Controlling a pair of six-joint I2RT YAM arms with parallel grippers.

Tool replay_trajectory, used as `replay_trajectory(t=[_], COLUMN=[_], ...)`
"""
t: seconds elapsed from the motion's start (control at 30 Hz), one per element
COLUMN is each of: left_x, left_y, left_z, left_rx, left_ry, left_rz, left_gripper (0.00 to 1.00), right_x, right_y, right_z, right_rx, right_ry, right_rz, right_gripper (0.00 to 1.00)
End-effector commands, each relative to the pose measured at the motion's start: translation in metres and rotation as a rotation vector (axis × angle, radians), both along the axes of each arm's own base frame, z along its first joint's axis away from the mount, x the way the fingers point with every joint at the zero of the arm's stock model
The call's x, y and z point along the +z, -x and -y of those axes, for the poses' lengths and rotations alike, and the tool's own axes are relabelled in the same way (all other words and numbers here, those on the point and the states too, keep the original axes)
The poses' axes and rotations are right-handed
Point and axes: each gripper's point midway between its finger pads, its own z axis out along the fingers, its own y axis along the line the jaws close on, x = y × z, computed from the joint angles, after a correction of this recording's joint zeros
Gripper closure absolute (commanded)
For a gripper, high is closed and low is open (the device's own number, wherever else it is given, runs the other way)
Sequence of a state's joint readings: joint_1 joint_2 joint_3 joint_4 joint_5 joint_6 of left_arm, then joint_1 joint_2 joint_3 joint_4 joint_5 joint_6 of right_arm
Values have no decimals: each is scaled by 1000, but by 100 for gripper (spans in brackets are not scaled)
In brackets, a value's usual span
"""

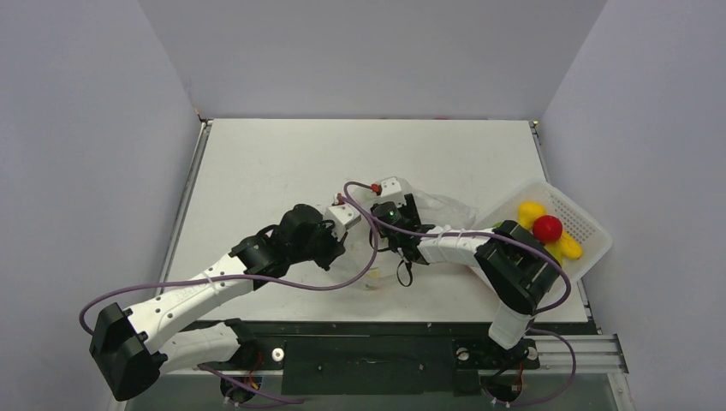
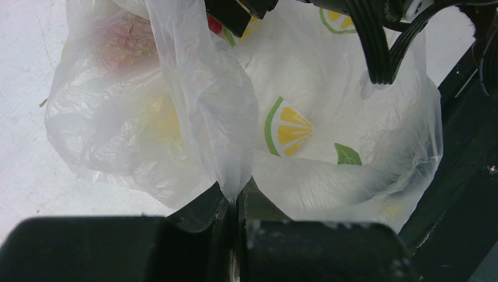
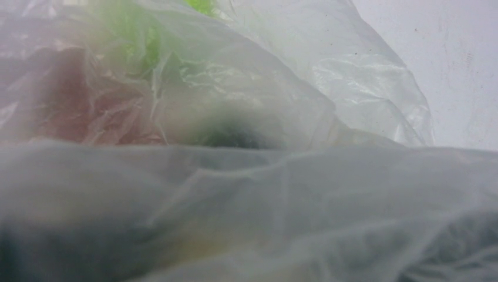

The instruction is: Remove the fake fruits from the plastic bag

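The clear plastic bag point(image 1: 432, 208) printed with citrus slices lies mid-table. My left gripper point(image 2: 235, 201) is shut on a fold of its film; in the top view it point(image 1: 336, 246) is at the bag's left edge. My right gripper point(image 1: 379, 204) reaches into the bag from the right, and film covers its wrist view, hiding the fingers. Through the film I see a blurred reddish fruit point(image 3: 64, 103) and a green one point(image 3: 138, 35). The left wrist view shows a reddish shape point(image 2: 126, 41) and a yellow shape point(image 2: 164, 117) inside the bag point(image 2: 329, 82).
A white perforated basket point(image 1: 591, 224) stands at the right table edge, holding a red fruit point(image 1: 547, 228) and yellow fruits point(image 1: 531, 210). Purple cables loop over the arms. Both arms crowd the table's middle front.
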State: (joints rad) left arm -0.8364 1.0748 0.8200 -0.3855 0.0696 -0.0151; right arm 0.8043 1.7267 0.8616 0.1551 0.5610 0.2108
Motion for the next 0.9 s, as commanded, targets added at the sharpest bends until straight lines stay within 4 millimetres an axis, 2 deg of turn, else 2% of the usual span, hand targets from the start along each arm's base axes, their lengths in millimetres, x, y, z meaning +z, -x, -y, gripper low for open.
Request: replay_trajectory(t=[0.0, 0.13, 0.33, 0.5, 0.67, 0.77, 0.87], left_x=[26, 25, 25, 25, 26, 26, 25], left_y=[-6, -6, -7, -7, -9, -9, -9], left_z=[11, 10, 10, 11, 9, 9, 9], left_rx=[-15, -11, -11, -11, -2, -1, 1], left_ry=[55, 52, 50, 51, 46, 48, 44], left_rz=[47, 45, 44, 43, 53, 56, 54], left_gripper=[100, 100, 100, 100, 100, 100, 100], right_x=[19, 34, 54, 67, 59, 66, 83], right_y=[-5, 4, 21, 44, 73, 86, 95], right_z=[-17, -24, -25, -36, -52, -60, -59], right_rx=[26, 47, 73, 160, 268, 307, 332], right_ry=[-48, -78, -203, -343, -465, -547, -609], right_rz=[28, 44, 46, 10, -81, -109, -92], right_gripper=[65, 83, 99, 100, 100, 100, 100])
